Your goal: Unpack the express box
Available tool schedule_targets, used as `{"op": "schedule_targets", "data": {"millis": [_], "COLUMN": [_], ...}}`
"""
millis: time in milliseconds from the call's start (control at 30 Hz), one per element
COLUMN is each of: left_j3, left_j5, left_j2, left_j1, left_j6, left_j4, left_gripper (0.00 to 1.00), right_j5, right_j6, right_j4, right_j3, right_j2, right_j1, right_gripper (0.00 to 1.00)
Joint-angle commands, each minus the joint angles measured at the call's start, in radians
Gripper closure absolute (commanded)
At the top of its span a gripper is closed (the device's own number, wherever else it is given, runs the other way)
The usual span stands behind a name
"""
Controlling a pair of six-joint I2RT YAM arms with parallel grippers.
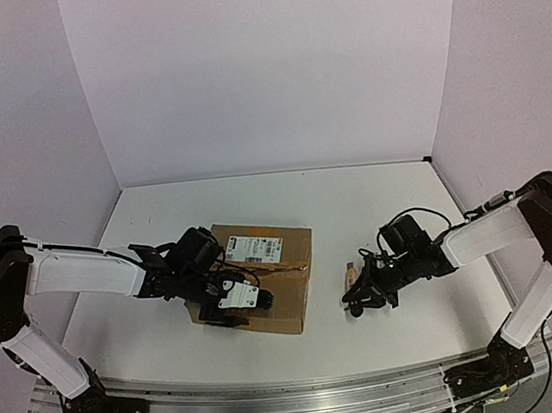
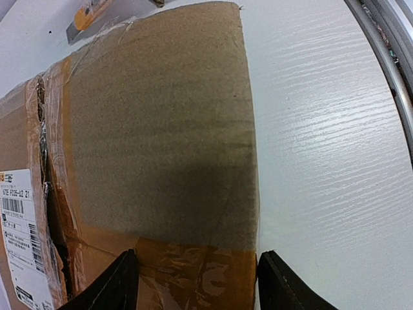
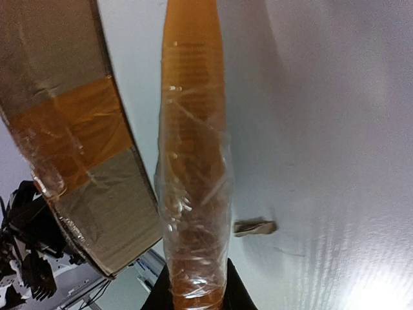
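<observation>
Express box (image 2: 161,129) just beneath left fingers (image 2: 116,287)

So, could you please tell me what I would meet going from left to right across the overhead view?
left arm → box → knife → right arm

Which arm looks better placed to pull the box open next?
Left, probably. The left gripper is open, its fingers straddling the express box's taped edge. The right gripper is shut on an orange film-wrapped tool, beside the box, not over it.
</observation>
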Motion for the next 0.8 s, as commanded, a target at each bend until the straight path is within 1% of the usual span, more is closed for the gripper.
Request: {"op": "schedule_targets", "data": {"millis": [0, 233, 333, 467, 533, 600, 667, 767], "left_j3": [0.031, 0.035, 0.033, 0.03, 0.032, 0.041, 0.062, 0.105], "left_j5": [0.045, 0.047, 0.044, 0.045, 0.046, 0.05, 0.062, 0.109], "left_j2": [-0.02, -0.05, -0.058, -0.069, -0.074, -0.078, -0.091, -0.115], "left_j1": [-0.001, -0.001, -0.001, -0.001, -0.001, -0.001, -0.001, 0.005], "left_j6": [-0.048, -0.076, -0.085, -0.088, -0.09, -0.098, -0.107, -0.115], "left_j4": [-0.082, -0.094, -0.092, -0.087, -0.087, -0.09, -0.104, -0.165], "left_gripper": [0.36, 0.35, 0.34, 0.34, 0.34, 0.32, 0.3, 0.26], "right_j5": [0.082, 0.11, 0.167, 0.252, 0.291, 0.334, 0.384, 0.481], "right_j6": [0.016, 0.017, -0.006, -0.082, -0.108, -0.131, -0.159, -0.23], "right_j4": [-0.009, -0.026, -0.1, -0.314, -0.39, -0.457, -0.534, -0.662], "right_j3": [-0.021, -0.046, -0.051, -0.001, 0.022, 0.047, 0.092, 0.185], "right_j2": [-0.01, -0.009, -0.042, -0.095, -0.122, -0.146, -0.173, -0.215], "right_j1": [-0.011, -0.017, -0.025, -0.032, -0.037, -0.039, -0.039, -0.039], "right_gripper": [1.0, 0.99, 0.87, 0.64, 0.52, 0.43, 0.38, 0.34]}}
